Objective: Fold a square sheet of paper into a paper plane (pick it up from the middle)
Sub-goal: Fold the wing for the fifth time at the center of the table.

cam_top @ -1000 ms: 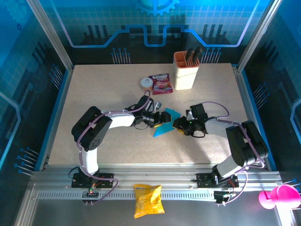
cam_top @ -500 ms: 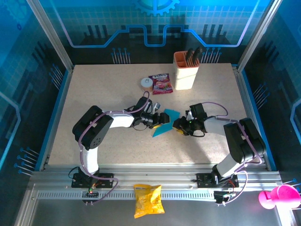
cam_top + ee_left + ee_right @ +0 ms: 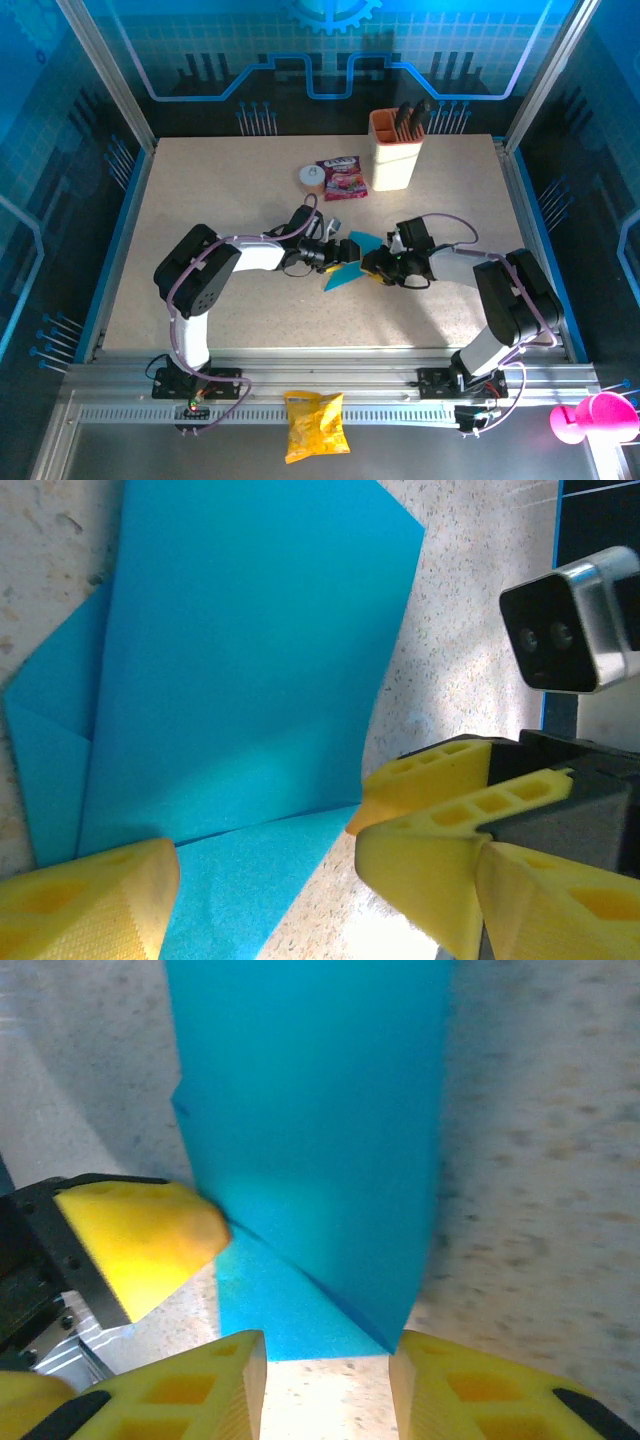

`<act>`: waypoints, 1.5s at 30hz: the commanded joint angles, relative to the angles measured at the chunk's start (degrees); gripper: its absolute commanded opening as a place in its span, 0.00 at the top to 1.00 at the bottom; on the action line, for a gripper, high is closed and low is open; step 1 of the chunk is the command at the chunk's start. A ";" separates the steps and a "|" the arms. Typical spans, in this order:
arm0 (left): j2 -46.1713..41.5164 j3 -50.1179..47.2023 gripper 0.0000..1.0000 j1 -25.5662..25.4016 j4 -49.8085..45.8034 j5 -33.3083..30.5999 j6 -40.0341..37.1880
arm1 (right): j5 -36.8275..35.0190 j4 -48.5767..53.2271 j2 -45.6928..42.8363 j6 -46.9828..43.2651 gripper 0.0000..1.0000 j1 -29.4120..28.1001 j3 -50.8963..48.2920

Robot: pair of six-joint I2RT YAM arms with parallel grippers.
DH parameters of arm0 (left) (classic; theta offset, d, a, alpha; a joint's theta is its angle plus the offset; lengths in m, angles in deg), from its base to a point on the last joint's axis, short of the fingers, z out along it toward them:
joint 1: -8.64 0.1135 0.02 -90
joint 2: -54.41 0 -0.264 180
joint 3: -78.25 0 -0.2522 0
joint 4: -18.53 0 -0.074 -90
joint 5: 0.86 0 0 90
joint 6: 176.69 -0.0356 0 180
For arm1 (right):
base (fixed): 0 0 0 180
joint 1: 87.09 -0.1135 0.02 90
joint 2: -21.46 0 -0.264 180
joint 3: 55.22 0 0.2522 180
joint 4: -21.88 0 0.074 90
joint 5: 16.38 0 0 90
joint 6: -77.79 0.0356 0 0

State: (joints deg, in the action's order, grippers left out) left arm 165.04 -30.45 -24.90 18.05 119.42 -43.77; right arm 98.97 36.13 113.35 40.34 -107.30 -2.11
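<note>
1. Displacement of the right gripper (image 3: pixel 372 265): over the last second it has moved left across the table (image 3: pixel 230 190), and its jaws have narrowed on the way in.
2. The left gripper (image 3: pixel 333 252) has kept both its position and its spread.
3. The square sheet of paper (image 3: pixel 342 274) lies mid-table between the two grippers. It has shifted only slightly.
4. Sheet condition: partly folded. In the left wrist view one large flap lies over a lower layer, whose edges show beside and below it. No dart shape exists yet.
5. Judgement: the right arm is closing in to take or press the flap's near corner for the next crease, so the task appears to be in an early fold.
6. Right gripper state: partly spread. In the right wrist view its fingers (image 3: pixel 200 1390) stand apart with bare table between them. The flap's corner ends just at the gap, and nothing is pinched.
7. Left gripper state: widely spread, clamping nothing. One of its fingertips (image 3: pixel 140 1240) touches the sheet's edge.
</note>
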 commanded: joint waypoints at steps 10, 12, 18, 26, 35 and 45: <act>1.96 -2.01 0.22 0.93 0.87 0.49 -1.87 | 0.26 -1.75 1.68 0.70 0.64 -0.62 2.21; 1.81 -2.02 0.22 1.02 0.88 0.62 -1.87 | 0.19 -2.22 2.22 0.95 0.68 -0.62 2.09; 1.04 -2.26 0.22 1.62 1.05 1.11 -2.12 | -0.27 -1.49 2.46 0.86 0.90 -0.62 2.40; -6.35 -5.15 0.21 2.36 -2.26 -4.02 -6.24 | -2.94 4.74 0.07 0.33 1.00 -1.44 3.69; -16.06 -11.12 0.26 -7.44 -9.65 -24.51 -18.48 | -7.29 12.79 -1.95 0.15 1.00 -4.04 6.81; -16.56 -12.85 0.27 -20.12 -6.42 -46.14 -30.57 | -9.06 16.19 -3.31 0.59 1.00 -5.80 8.69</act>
State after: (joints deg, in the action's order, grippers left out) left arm 148.23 -43.08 -43.70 11.05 82.29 -68.73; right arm 91.21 49.38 111.52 41.15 -112.24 5.04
